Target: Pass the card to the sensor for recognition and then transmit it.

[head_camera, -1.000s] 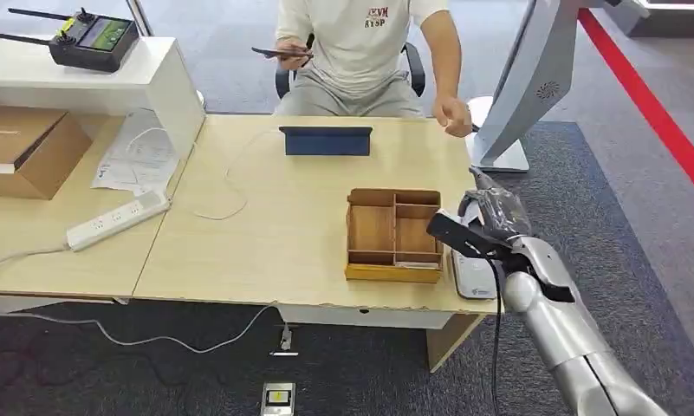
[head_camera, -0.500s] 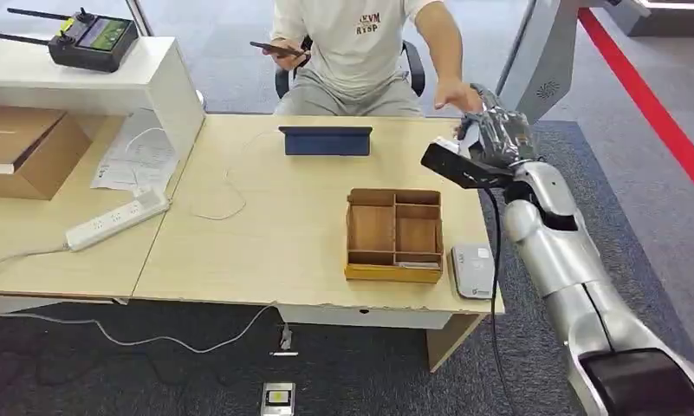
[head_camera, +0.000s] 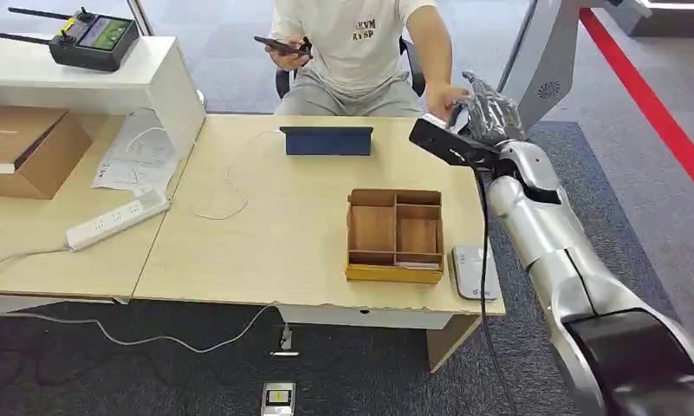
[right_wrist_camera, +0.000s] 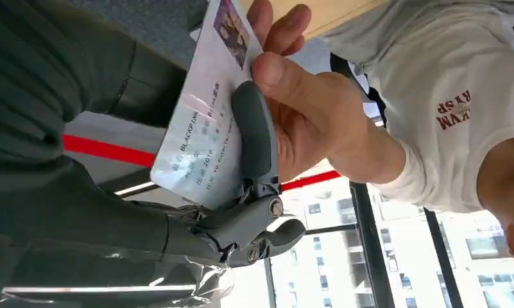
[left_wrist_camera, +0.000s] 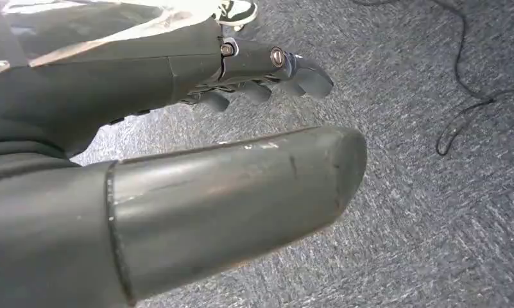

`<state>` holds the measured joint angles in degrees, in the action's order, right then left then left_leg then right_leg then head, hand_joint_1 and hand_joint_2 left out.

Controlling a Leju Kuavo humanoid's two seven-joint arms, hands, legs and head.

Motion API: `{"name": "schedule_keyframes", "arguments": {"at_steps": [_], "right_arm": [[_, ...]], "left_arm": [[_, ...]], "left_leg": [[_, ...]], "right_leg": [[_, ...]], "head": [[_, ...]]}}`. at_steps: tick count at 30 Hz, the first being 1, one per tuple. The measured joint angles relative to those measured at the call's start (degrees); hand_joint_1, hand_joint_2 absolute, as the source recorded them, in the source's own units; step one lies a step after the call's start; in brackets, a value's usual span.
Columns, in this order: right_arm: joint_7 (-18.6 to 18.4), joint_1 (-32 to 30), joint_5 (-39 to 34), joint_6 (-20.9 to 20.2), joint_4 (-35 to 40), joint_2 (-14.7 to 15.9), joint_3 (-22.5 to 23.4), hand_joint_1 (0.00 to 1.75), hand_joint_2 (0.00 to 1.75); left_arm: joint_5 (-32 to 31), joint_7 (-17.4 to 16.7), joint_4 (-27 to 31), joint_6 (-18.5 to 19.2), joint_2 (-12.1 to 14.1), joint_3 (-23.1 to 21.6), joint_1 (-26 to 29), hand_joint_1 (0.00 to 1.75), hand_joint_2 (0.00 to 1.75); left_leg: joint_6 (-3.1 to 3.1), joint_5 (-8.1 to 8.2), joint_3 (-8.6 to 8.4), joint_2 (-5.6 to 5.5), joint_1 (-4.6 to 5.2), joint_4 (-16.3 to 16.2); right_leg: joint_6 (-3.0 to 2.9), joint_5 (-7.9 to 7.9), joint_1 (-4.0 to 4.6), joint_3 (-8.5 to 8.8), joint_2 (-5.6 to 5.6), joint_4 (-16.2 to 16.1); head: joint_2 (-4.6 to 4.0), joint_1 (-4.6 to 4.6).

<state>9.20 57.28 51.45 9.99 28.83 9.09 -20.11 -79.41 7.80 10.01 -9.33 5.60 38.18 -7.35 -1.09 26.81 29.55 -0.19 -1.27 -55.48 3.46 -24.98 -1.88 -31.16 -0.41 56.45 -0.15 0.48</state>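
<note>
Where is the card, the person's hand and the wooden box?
card (right_wrist_camera: 199, 138), right wrist view, on its printed white face.
person's hand (right_wrist_camera: 305, 109), right wrist view, on the palm behind the thumb.
wooden box (head_camera: 373, 230), head view, on the floor of its biggest compartment.

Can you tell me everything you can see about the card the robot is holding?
The card is a thin, flat, pale rectangle, glossy like plastic. It has lines of dark printed text and a small colourful picture near one end. The robot's right hand holds it, with a grey finger pressed across its face. A person's hand grips the end with the picture, thumb on top, so both hold it at once. It is in the air by the far right corner of the table, not resting on anything.
</note>
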Motion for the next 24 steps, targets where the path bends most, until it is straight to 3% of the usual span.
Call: {"name": "schedule_keyframes", "arguments": {"at_steps": [1,3,6,14,24], "right_arm": [[0.0,0.0,0.0,0.3,-0.4,0.0,0.0,0.14,1.75],[0.0,0.1,0.0,0.9,-1.1,0.0,0.0,0.14,1.75],[0.1,0.1,-0.2,1.1,-2.1,0.1,0.0,0.0,1.75],[0.3,0.2,-0.2,3.2,-3.8,0.1,0.0,0.0,1.75],[5.1,1.3,-4.1,4.3,-4.4,-0.5,0.0,0.0,1.75]], "left_arm": [[-0.1,0.0,0.0,0.0,0.0,0.0,0.0,0.0,0.0],[-0.2,0.0,0.0,0.1,0.0,0.0,0.0,0.0,0.0],[-0.3,0.0,0.0,0.1,0.0,0.0,0.1,0.0,0.0],[-0.5,0.0,0.0,0.1,0.0,-0.1,0.1,0.0,0.0],[0.1,-0.5,0.0,0.0,0.0,-0.1,0.1,0.0,0.0]], "left_leg": [[0.0,0.0,-0.01,0.0,0.0,0.0],[0.0,0.0,-0.02,0.02,0.0,0.0],[0.0,0.0,-0.02,0.01,0.0,0.0],[0.0,0.0,-0.02,0.01,0.0,0.0],[0.0,0.0,-0.02,0.02,0.0,0.0]], "right_leg": [[0.0,0.0,0.0,0.0,0.0,0.0],[0.0,0.0,0.0,0.0,0.01,0.0],[0.0,0.0,0.0,0.0,0.01,0.0],[0.0,0.0,0.0,0.0,0.01,0.0],[0.0,0.0,0.0,0.0,0.01,0.0]], "head": [[0.0,-0.02],[0.0,0.0],[0.0,0.0],[0.0,-0.02],[0.0,-0.02]]}}
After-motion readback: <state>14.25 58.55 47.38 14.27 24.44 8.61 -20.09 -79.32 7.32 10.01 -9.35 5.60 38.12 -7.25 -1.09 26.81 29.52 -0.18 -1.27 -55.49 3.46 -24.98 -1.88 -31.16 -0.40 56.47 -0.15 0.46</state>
